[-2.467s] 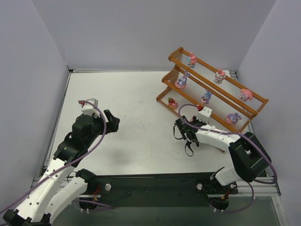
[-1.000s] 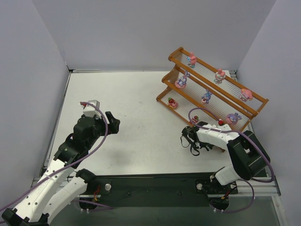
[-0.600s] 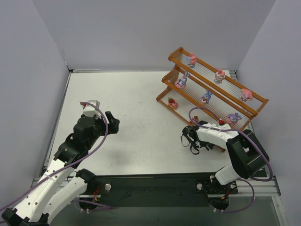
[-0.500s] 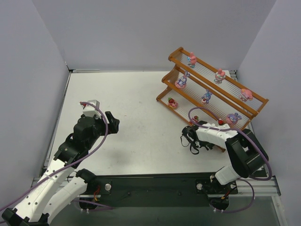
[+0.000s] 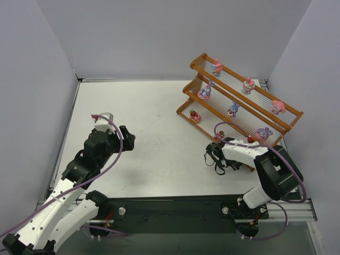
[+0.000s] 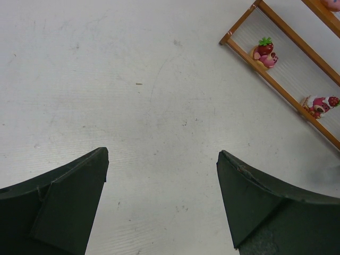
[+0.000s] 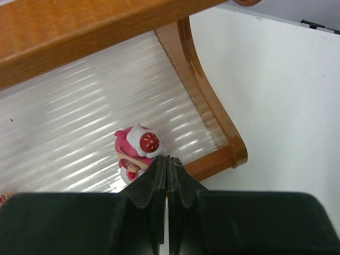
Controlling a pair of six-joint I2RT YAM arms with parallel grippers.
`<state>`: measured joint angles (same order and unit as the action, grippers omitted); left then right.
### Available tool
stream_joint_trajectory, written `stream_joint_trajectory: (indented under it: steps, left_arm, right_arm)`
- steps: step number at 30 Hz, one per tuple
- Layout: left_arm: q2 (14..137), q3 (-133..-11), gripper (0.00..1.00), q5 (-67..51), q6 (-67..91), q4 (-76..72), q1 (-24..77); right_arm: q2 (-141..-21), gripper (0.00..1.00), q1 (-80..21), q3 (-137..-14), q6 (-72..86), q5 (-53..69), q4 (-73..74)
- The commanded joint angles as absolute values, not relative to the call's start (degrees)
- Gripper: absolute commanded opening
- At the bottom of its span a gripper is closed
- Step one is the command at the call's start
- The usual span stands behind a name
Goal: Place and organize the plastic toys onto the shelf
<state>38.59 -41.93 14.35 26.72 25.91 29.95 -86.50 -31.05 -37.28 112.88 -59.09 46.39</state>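
1. The shelf is seen at the far right of the table, with plastic toys spread across its tiers.
2. The left gripper is held wide open over bare table, with nothing between its fingers.
3. The right gripper is pressed shut and empty, its tips just beside a red-pink toy on the shelf.

No writing, label, brand mark, number or sign can be read in any of the three views; the shelf, the plastic toys and the desk show no legible marking
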Motion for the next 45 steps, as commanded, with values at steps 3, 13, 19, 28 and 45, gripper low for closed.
stream_joint_trajectory:
  steps: [3,13,19,28,45]
  left_arm:
    - [38.4,-43.9,0.93,15.0,25.8,23.6,29.9]
    - [39.2,-44.0,0.93,15.1,25.5,23.3,29.8]
    - [39.5,-44.2,0.93,15.1,25.3,23.0,29.8]
    - [39.6,-44.0,0.93,15.2,25.2,22.9,29.7]
    - [39.7,-44.5,0.93,15.2,24.9,22.9,29.6]
  right_arm:
    - [-87.5,0.0,-30.6,-36.6,136.5,-61.7,45.4]
    - [-88.2,0.0,-30.6,-36.0,133.2,-60.9,39.9]
    - [-88.7,0.0,-30.8,-36.6,131.1,-60.5,38.1]
    - [-90.6,0.0,-32.0,-38.9,128.5,-59.9,36.5]
    - [-92.3,0.0,-32.1,-40.2,124.5,-62.0,35.1]
